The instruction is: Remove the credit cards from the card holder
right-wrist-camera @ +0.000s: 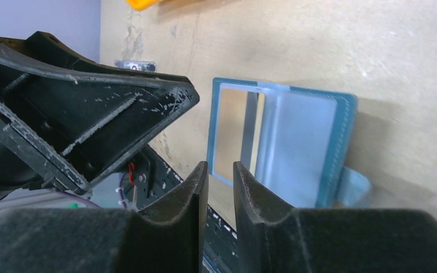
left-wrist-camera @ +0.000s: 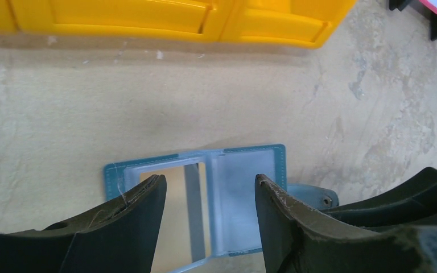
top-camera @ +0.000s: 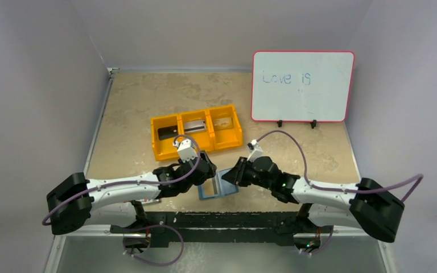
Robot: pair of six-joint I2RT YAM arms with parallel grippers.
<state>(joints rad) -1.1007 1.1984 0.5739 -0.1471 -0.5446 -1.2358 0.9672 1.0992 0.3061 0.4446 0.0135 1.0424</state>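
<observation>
The teal card holder (top-camera: pixel 219 186) lies open and flat on the table between my two grippers. It also shows in the left wrist view (left-wrist-camera: pixel 244 193) and the right wrist view (right-wrist-camera: pixel 301 153). Its left pocket holds a tan card with a dark stripe, and its snap tab (left-wrist-camera: pixel 318 196) sticks out at one side. A black card (top-camera: pixel 168 132), a silver-grey card (top-camera: pixel 194 125) and a tan card (top-camera: pixel 223 121) lie in the orange bin. My left gripper (left-wrist-camera: pixel 210 179) is open and empty, just above the holder. My right gripper (right-wrist-camera: pixel 221 166) is nearly shut with nothing between its fingers, beside the holder's edge.
The orange three-compartment bin (top-camera: pixel 153 139) stands just behind the holder. A whiteboard (top-camera: pixel 302 86) with a red frame stands at the back right. The arms' black mounting rail (top-camera: pixel 216 219) runs along the near edge, close to the holder.
</observation>
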